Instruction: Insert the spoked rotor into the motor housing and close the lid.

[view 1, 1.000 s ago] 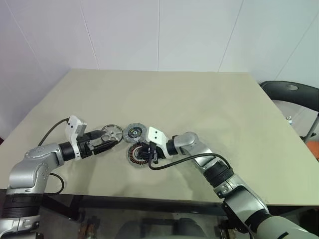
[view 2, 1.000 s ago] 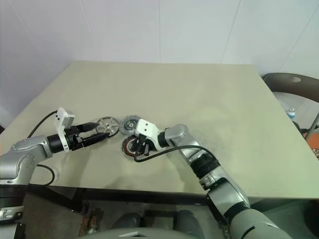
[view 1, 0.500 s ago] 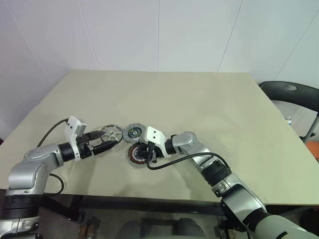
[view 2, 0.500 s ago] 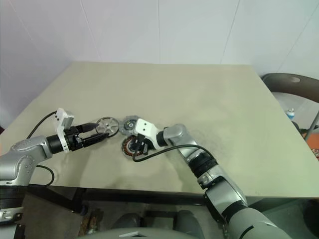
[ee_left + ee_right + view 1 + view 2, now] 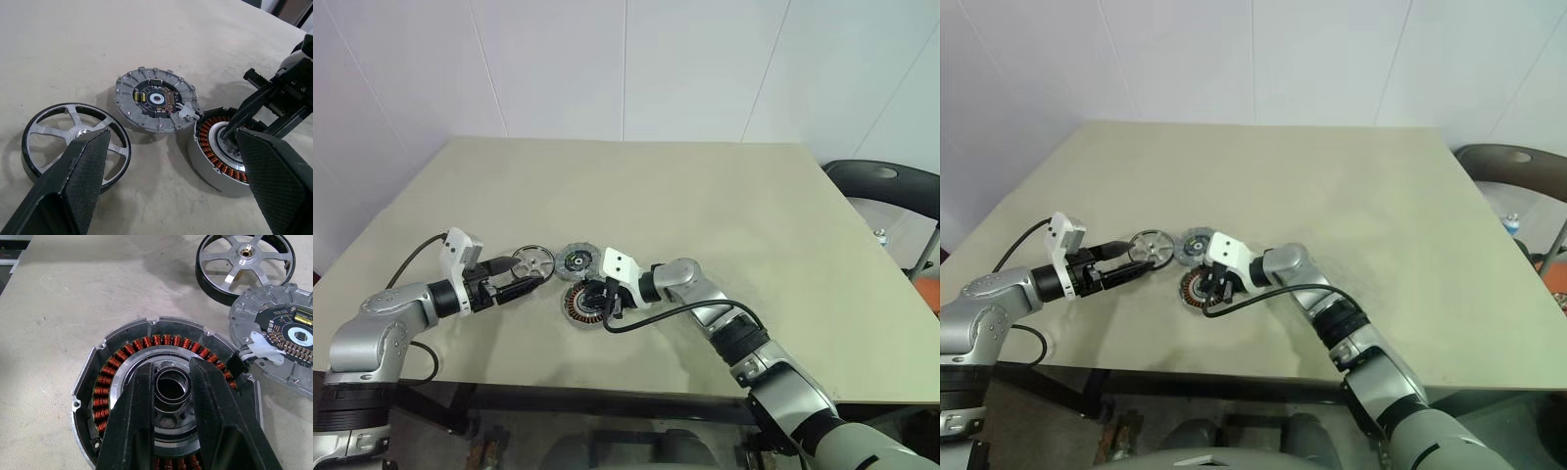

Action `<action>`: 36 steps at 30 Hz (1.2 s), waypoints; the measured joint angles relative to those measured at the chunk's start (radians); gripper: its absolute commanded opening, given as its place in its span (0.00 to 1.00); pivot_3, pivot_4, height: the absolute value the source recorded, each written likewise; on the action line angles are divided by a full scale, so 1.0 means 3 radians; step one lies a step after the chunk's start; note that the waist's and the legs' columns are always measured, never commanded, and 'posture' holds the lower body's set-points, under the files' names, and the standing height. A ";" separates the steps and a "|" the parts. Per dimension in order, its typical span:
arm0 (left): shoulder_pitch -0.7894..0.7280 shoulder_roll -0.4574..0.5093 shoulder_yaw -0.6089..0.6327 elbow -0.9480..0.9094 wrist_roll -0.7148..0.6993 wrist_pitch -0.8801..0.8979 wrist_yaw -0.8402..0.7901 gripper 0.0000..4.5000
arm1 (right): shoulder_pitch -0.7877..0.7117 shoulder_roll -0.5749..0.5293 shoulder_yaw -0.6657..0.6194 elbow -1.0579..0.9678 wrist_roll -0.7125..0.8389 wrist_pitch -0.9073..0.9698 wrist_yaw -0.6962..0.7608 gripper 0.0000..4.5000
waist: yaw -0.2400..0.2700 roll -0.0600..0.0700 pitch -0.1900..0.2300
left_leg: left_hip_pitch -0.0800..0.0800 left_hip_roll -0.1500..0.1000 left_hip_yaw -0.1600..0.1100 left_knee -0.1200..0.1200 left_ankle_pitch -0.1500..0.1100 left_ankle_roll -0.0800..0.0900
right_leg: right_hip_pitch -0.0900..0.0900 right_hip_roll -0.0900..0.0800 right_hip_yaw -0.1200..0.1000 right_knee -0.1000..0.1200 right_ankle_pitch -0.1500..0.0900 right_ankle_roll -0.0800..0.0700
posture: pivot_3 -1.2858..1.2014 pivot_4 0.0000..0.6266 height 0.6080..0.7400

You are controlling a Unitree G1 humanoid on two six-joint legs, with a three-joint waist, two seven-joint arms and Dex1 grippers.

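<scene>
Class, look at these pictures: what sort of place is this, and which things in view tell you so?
Probably a robotics lab or test room: a bare beige table against plain white walls, motor parts such as the motor housing and spoked rotor laid out, and a chair at the side.

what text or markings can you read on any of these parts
None can be read.
lid: small marks on the dark circuit board at its centre, too small to read.
motor housing: no writing shows.
spoked rotor: no writing shows.

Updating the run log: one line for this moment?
left gripper: open beside spoked rotor | right gripper: fingers around motor housing hub | lid: on table, off housing
</scene>
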State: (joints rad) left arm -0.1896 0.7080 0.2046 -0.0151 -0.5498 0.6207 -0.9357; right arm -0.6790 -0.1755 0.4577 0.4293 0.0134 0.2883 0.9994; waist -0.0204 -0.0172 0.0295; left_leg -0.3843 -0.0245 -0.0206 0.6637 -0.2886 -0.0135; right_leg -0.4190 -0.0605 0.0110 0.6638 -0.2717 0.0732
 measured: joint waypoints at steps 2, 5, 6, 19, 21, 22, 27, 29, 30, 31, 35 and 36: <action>0.0000 0.0000 0.0000 0.0000 0.0000 0.0000 0.0001 0.97 | 0.0000 -0.0001 0.0000 0.0000 0.0000 -0.0002 0.0005 0.18 | 0.0000 0.0000 0.0000 | 0.0001 0.0000 0.0000 0.0000 0.0000 0.0000 | 0.0001 0.0000 0.0000 0.0000 0.0000 0.0000 | 0.52 0.00 1.00; 0.0000 0.0000 0.0000 0.0000 0.0000 -0.0001 0.0003 0.97 | 0.0002 -0.0007 0.0001 0.0000 -0.0005 -0.0018 0.0016 0.25 | 0.0000 0.0000 0.0000 | 0.0002 0.0000 0.0000 0.0000 0.0000 0.0000 | 0.0001 0.0000 0.0000 0.0000 0.0000 0.0000 | 0.52 0.00 1.00; 0.0000 0.0000 0.0000 0.0000 0.0000 -0.0001 0.0004 0.97 | 0.0003 -0.0010 0.0001 0.0001 -0.0010 -0.0032 0.0019 0.32 | 0.0000 0.0000 0.0000 | 0.0002 0.0000 0.0000 0.0000 0.0000 0.0000 | 0.0001 0.0000 0.0000 0.0000 0.0000 0.0000 | 0.52 0.00 1.00; 0.0000 -0.0003 0.0000 0.0006 0.0000 -0.0002 0.0008 0.97 | 0.0004 0.0006 -0.0083 0.0022 -0.0014 0.0121 -0.0024 0.50 | 0.0000 0.0003 0.0002 | 0.0038 0.0000 0.0000 -0.0005 -0.0001 0.0001 | 0.0038 0.0000 0.0000 -0.0006 -0.0001 -0.0001 | 0.52 0.00 1.00; 0.0000 -0.0005 0.0000 0.0010 0.0000 -0.0002 0.0009 0.97 | 0.0002 0.0040 -0.0209 0.0022 0.0087 0.0227 -0.0032 0.50 | 0.0002 0.0002 0.0002 | 0.0038 0.0000 -0.0001 -0.0004 -0.0001 0.0001 | 0.0038 0.0000 0.0000 -0.0005 -0.0001 -0.0001 | 0.52 0.00 1.00; 0.0000 -0.0005 0.0000 0.0011 0.0000 -0.0002 0.0009 0.97 | -0.0007 0.0068 -0.0310 0.0022 0.0177 0.0322 -0.0034 0.50 | 0.0003 0.0002 0.0002 | 0.0037 0.0000 -0.0002 -0.0004 -0.0001 0.0001 | 0.0037 0.0000 0.0000 -0.0005 -0.0001 -0.0001 | 0.52 0.00 1.00; -0.0001 -0.0005 0.0000 0.0012 0.0000 -0.0003 0.0007 0.97 | -0.0143 0.0131 -0.0633 0.0018 0.0432 0.0560 -0.0087 0.36 | 0.0000 0.0003 0.0002 | 0.0037 0.0000 -0.0002 -0.0006 -0.0001 0.0001 | 0.0036 -0.0001 0.0000 -0.0007 -0.0001 -0.0001 | 0.52 0.00 1.00; -0.0001 -0.0004 0.0000 0.0016 0.0001 -0.0003 0.0006 0.97 | -0.0152 0.0132 -0.0680 0.0021 0.0455 0.0587 -0.0129 0.22 | 0.0000 0.0003 0.0002 | 0.0036 0.0000 -0.0002 -0.0007 -0.0001 0.0001 | 0.0036 -0.0001 0.0000 -0.0008 -0.0001 -0.0001 | 0.52 0.00 1.00; -0.0001 -0.0004 0.0000 0.0017 0.0001 -0.0003 0.0006 0.97 | -0.0152 0.0130 -0.0689 0.0022 0.0455 0.0592 -0.0141 0.16 | 0.0000 0.0003 0.0002 | 0.0036 0.0000 -0.0002 -0.0007 -0.0001 0.0001 | 0.0036 -0.0001 0.0000 -0.0008 -0.0001 -0.0001 | 0.52 0.00 1.00; -0.0001 -0.0004 0.0000 0.0019 0.0000 -0.0003 0.0006 0.97 | -0.0152 0.0129 -0.0689 0.0022 0.0457 0.0603 -0.0140 0.08 | 0.0000 0.0004 0.0002 | 0.0036 0.0000 -0.0002 -0.0007 -0.0001 0.0001 | 0.0035 -0.0001 0.0000 -0.0008 -0.0001 -0.0001 | 0.52 0.00 1.00; 0.0051 0.0028 0.0044 -0.0003 -0.0024 0.0002 -0.0015 0.97 | -0.0144 0.0122 -0.0654 -0.0081 0.0494 0.0716 -0.0065 0.08 | -0.0011 0.0004 0.0003 | 0.0035 0.0001 -0.0002 -0.0007 -0.0001 0.0001 | 0.0034 -0.0001 0.0000 -0.0008 -0.0001 -0.0001 | 0.52 0.00 1.00; 0.0108 0.0062 0.0063 -0.0025 -0.0031 0.0005 -0.0030 0.97 | -0.0140 0.0114 -0.0635 -0.0135 0.0500 0.0742 -0.0039 0.08 | -0.0020 0.0005 0.0004 | 0.0035 0.0001 -0.0002 -0.0009 -0.0001 0.0001 | 0.0034 -0.0001 0.0001 -0.0008 -0.0001 -0.0001 | 0.52 0.00 1.00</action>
State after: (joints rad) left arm -0.1571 0.7267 0.2234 -0.0226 -0.5592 0.6223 -0.9446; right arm -0.7209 -0.1414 0.2672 0.3888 0.1633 0.5108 0.9878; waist -0.0263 -0.0156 0.0306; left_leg -0.3738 -0.0243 -0.0211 0.6610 -0.2889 -0.0133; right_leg -0.4088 -0.0609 0.0112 0.6613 -0.2719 0.0729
